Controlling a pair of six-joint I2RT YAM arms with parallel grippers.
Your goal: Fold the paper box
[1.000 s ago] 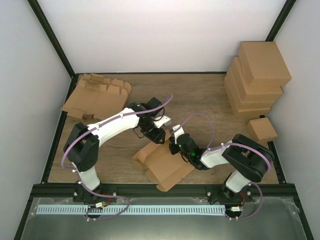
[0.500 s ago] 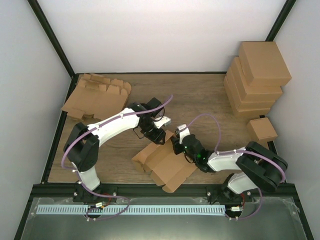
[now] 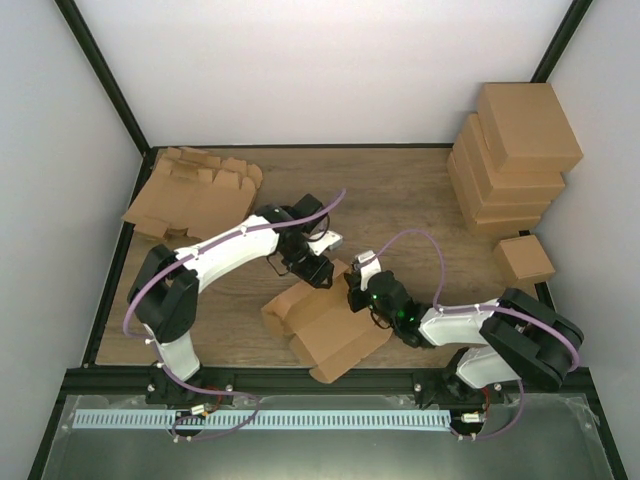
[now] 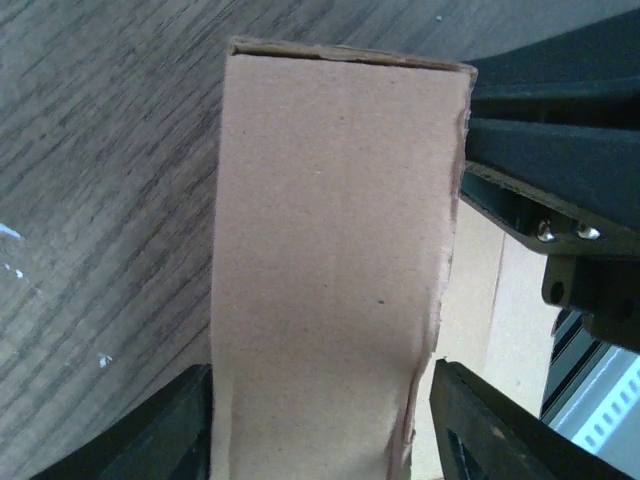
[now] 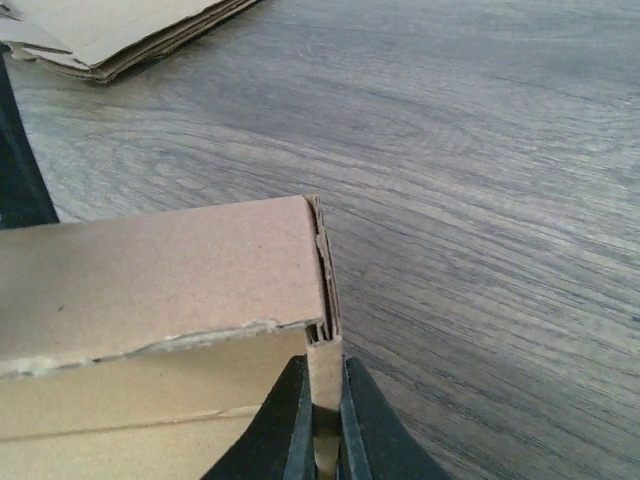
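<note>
Brown wood-grain table (image 3: 400, 190), dark-framed, white walls on three sides. Lying on it:
- far left corner: pile of flat, unfolded tan cardboard box blanks (image 3: 192, 193), tabbed edges showing;
- far right corner: stack of closed tan cardboard boxes (image 3: 512, 155), leaning slightly;
- just in front of that stack: one small closed tan cardboard box (image 3: 525, 259);
- near centre: half-folded tan paper box (image 3: 325, 325), resting on the tabletop by the near edge.

Partly folded brown cardboard paper box (image 3: 325, 325), lying askew near the table's front edge, one wall flap raised upright.
</note>
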